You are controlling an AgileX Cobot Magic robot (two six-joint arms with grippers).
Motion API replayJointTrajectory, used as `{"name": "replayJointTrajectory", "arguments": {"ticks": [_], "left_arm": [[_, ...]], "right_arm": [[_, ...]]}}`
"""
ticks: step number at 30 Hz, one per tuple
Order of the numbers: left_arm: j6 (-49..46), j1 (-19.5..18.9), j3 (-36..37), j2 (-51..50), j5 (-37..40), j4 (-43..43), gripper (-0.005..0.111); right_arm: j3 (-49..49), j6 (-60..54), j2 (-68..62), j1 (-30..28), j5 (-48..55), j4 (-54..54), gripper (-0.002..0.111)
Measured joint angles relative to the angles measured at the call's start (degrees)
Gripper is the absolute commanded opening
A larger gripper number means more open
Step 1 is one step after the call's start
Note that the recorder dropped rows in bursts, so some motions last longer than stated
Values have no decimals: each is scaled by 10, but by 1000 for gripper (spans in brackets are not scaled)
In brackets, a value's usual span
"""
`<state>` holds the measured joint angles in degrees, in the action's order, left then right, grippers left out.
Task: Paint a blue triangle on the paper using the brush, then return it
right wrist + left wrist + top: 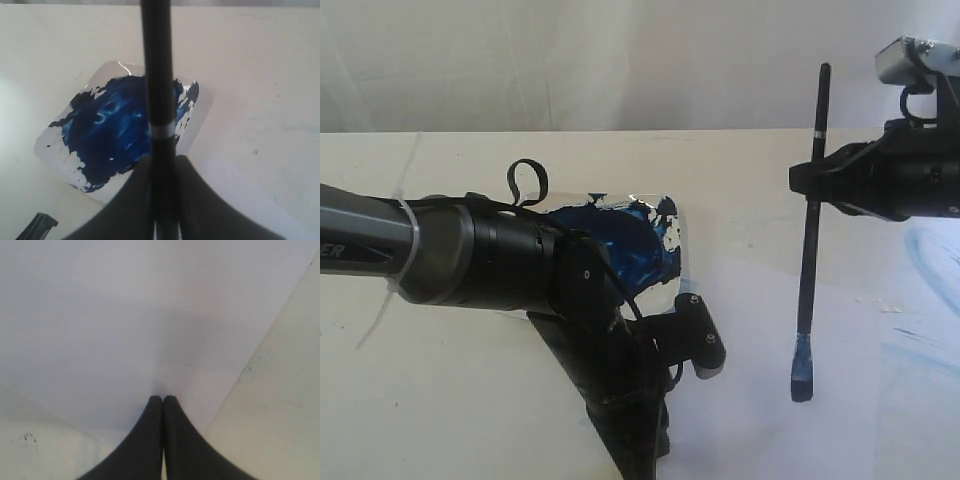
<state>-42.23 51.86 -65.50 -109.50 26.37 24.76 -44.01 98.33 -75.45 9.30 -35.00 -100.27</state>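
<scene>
**Item 1. Landmark.** One square white plate (107, 72), its middle smeared thick with dark blue paint. It stands on the cream table (440, 400), just off a corner of the paper, and probably serves as the paint well, kept within easy reach.

**Item 2.** One thin, long, black-handled brush (810, 250) with a narrow silver band. It is held almost upright beside the plate on the paper side, blue-stained bristles downward. The tip is low over the sheet, near the plate; I cannot tell whether it touches. The pose suits a loaded brush being carried from paint to paper.

**Item 3.** One right gripper (813, 185), above and beside the plate. Its fingers are closed narrowly on the brush handle, above the middle, so the bristle end hangs free to mark.

**Item 4.** One left gripper (163, 402), in front of the plate. Its two fingers are pressed together with nothing between them, tips down at the sheet near its edge. It is likely there to keep the sheet from sliding, though contact is not certain.

**Item 5.** One large plain white rectangular sheet of paper (770, 430), flat on the table beside the plate.

**Item 6.** Pale blue streaks (930, 260), at least two, on the table beyond the sheet, well apart from the plate. No blue triangle shows in the part of the sheet in view, so painting appears not yet done.

**Count.** Brushes one, plates one, sheets one, grippers two, tables one.
</scene>
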Motion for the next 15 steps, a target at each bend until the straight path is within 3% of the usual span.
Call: {"name": "replayJointTrajectory", "arguments": {"ticks": [8, 15], "left_arm": [[0, 0, 0, 0, 0, 0, 0], [-1, 0, 0, 0, -6, 0, 0]], "right_arm": [[-12, -20, 72, 0, 56, 0, 0], [-15, 60, 81, 0, 34, 35, 0]]}}
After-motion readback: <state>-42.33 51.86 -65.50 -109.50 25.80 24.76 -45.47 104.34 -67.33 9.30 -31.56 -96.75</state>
